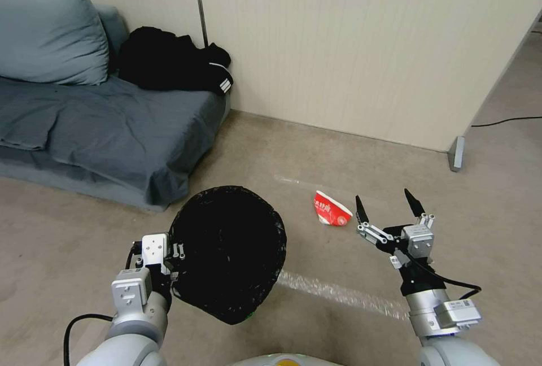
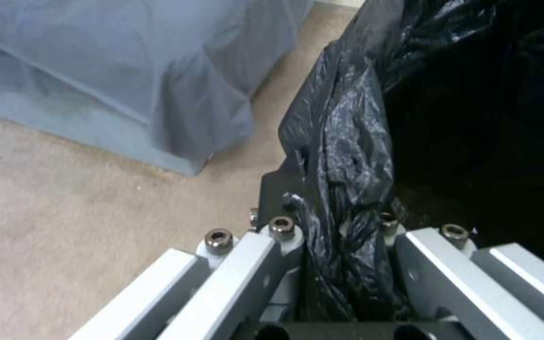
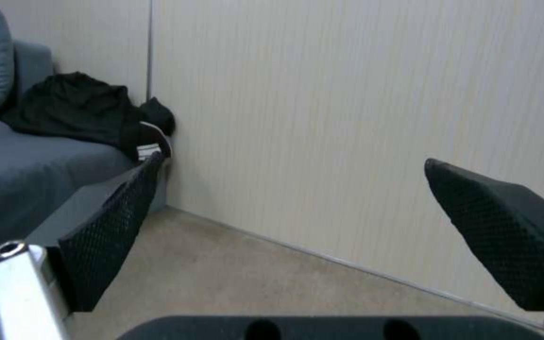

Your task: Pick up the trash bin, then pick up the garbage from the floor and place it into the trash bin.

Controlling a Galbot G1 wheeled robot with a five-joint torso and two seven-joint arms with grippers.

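A grey sofa (image 1: 84, 123) stands far left against the wall. The trash bin (image 1: 228, 253) hangs above the floor at near left, its bag-covered rim clamped by the left gripper (image 1: 172, 267). The right gripper (image 1: 389, 205), fingers spread wide, hovers near right, just beside the red-and-white paper cup (image 1: 331, 209) lying on the floor.

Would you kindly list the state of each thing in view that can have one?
trash bin: lifted off the floor, tilted, black liner over its rim
left pincer: shut on the trash bin's rim and liner
right pincer: open, empty, held near the paper cup
paper cup: lying on its side on the floor
black jacket: crumpled on the sofa
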